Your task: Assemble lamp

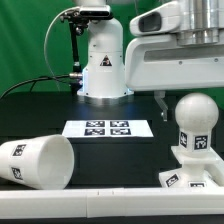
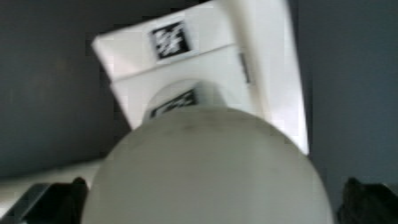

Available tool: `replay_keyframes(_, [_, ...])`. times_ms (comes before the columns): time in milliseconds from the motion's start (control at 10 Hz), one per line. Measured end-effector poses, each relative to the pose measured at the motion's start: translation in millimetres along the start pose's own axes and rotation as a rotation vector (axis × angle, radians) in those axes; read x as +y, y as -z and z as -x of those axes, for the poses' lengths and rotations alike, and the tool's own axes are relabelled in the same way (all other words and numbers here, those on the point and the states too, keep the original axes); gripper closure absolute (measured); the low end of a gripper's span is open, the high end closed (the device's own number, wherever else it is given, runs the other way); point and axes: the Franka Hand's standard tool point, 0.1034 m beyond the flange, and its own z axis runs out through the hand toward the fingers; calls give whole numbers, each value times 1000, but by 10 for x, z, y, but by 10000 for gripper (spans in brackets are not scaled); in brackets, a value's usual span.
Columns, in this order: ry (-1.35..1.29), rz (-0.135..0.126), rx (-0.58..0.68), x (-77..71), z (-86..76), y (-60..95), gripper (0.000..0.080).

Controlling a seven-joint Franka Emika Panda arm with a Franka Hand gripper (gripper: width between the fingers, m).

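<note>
The round white bulb stands upright on its tagged stem in the small flared base at the exterior view's right. My gripper hangs over it, open, with one finger showing just off the bulb's side. In the wrist view the bulb fills the space between my dark fingertips, with a thin gap on each side; the tagged base shows beyond it. The large tapered shade lies on its side at the exterior view's left.
The big white robot pedestal stands at the back. The marker board lies flat on the black table between the pedestal and the lamp parts. A white rail runs along the front edge.
</note>
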Motion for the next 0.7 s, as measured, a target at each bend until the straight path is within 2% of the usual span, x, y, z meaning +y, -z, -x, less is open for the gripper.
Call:
replay_keyframes(200, [234, 5, 1, 18, -5, 8, 101])
replay_keyframes(400, [253, 7, 15, 47, -2, -13, 101])
replay_keyframes(500, [226, 7, 15, 47, -2, -14, 230])
replay_keyframes(700, [170, 5, 16, 46, -3, -13, 225])
